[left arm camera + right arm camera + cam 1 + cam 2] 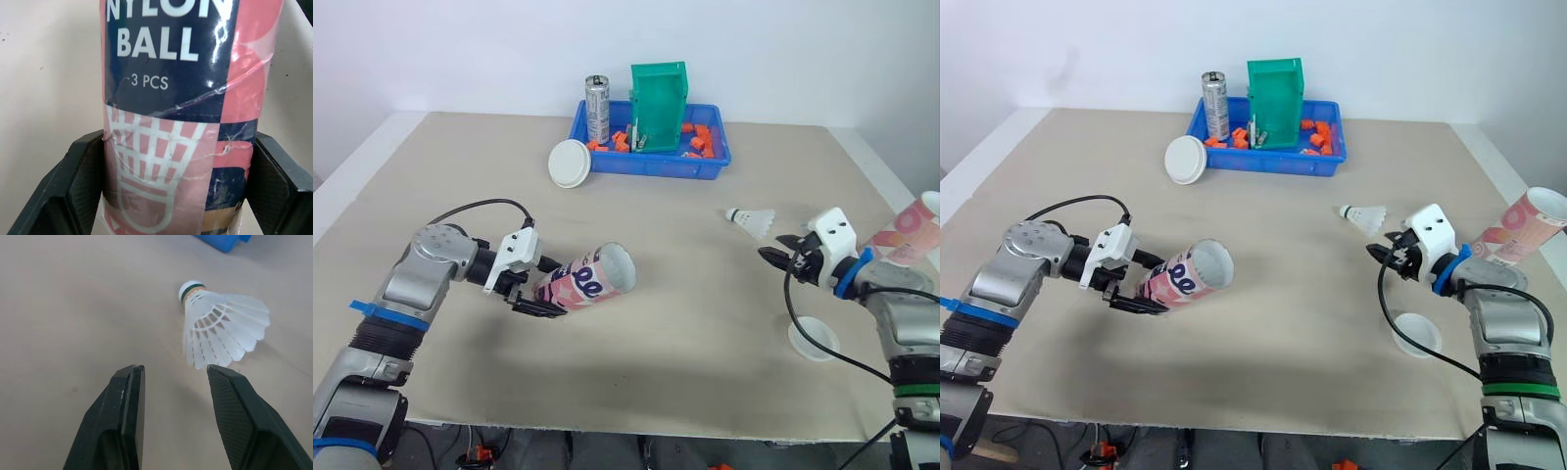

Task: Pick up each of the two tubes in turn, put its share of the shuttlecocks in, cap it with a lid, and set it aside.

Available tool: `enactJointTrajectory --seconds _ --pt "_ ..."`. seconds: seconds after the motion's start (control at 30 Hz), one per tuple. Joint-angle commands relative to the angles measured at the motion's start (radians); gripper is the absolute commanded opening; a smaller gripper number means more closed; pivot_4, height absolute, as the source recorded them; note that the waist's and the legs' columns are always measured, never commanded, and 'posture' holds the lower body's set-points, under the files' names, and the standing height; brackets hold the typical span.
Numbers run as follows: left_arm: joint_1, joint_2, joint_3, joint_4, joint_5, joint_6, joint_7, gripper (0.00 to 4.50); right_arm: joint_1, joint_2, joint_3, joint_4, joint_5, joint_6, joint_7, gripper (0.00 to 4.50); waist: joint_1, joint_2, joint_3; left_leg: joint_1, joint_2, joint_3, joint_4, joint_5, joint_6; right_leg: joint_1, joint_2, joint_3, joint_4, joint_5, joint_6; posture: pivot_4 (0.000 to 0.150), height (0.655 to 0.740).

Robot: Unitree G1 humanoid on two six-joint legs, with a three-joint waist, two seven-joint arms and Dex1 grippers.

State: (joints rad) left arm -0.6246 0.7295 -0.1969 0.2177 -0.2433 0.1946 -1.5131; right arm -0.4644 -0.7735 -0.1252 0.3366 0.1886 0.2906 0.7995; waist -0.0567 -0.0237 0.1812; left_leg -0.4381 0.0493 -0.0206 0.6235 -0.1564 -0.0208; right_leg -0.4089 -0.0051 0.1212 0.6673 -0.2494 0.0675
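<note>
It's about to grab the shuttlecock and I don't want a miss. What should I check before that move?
1. The left end effector shut on the tube: ok.
2. The tube mouth uncapped, turned toward the right end effector: ok.
3. The right end effector open: ok.
4. The shuttlecock between its fingers: not ok, it lies ahead of the tips.
5. The tube's contents: cannot tell.
6. A lid lying free near the right end effector: ok.

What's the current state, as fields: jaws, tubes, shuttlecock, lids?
left jaws: shut on pink tube, uncapped, tilted near level
right jaws: open, just short of the shuttlecock, not touching
second tube: uncapped, at the right edge of the table
first lid: beside the blue tray
second lid: near the right jaws, toward the robot
</note>
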Motion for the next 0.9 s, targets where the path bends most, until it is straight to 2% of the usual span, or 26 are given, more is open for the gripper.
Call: enactJointTrajectory --seconds 0.03,0.53,0.57,0.6,0.7,0.77,0.9 --pt "-0.005 0.017 0.024 -0.032 -0.012 -0.003 0.001 3.83 -0.068 0.005 0.008 0.076 -0.026 -0.046 -0.008 2.24 0.0 0.0 0.0 0.0 0.0 0.0 0.0 0.0 0.0 0.0 0.0 0.0 0.0 0.001 0.002 0.15 0.7362" --pt "0.007 0.04 0.034 -0.061 -0.021 0.013 0.004 3.83 -0.303 0.08 0.062 0.471 -0.112 -0.196 -0.021 2.24 -0.001 0.0 0.0 0.0 -0.001 0.0 -0.002 0.0 0.0 0.0 0.0 0.001 0.0 0.0 0.003 0.15 0.7362" --pt "0.01 0.041 0.035 -0.065 -0.022 0.014 0.005 3.83 -0.311 0.081 0.059 0.49 -0.114 -0.202 -0.029 1.74 -0.001 0.0 0.0 0.0 -0.001 -0.001 -0.002 0.0 0.0 0.0 0.0 0.001 0.0 0.0 0.003 0.15 0.7362" --pt "0.011 0.043 0.036 -0.067 -0.022 0.016 0.006 3.83 -0.315 0.081 0.054 0.499 -0.11 -0.209 -0.024 1.55 -0.001 0.0 0.0 0.0 -0.001 -0.001 -0.002 0.0 0.0 0.0 0.0 0.001 0.0 0.0 0.003 0.15 0.7362" --pt "0.014 0.045 0.036 -0.071 -0.024 0.018 0.007 3.83 -0.312 0.078 0.048 0.498 -0.102 -0.23 -0.003 0.12 -0.001 0.0 0.0 0.0 -0.001 -0.001 -0.003 0.0 0.0 0.0 0.0 0.001 0.0 0.0 0.003 0.15 0.7362" --pt "0.017 0.047 0.036 -0.074 -0.024 0.018 0.008 3.83 -0.293 0.067 0.038 0.459 -0.089 -0.219 0.007 0.12 -0.001 0.0 0.0 0.0 -0.001 -0.001 -0.003 0.0 0.0 0.0 0.0 0.001 0.0 0.0 0.003 0.15 0.7362" --pt "0.017 0.046 0.037 -0.077 -0.024 0.02 0.009 3.83 -0.219 0.032 0.017 0.27 -0.052 -0.191 0.06 0.12 -0.001 0.0 0.0 0.0 -0.001 -0.001 -0.003 0.0 0.0 0.0 0.0 0.001 0.0 0.0 0.003 0.15 0.7362"
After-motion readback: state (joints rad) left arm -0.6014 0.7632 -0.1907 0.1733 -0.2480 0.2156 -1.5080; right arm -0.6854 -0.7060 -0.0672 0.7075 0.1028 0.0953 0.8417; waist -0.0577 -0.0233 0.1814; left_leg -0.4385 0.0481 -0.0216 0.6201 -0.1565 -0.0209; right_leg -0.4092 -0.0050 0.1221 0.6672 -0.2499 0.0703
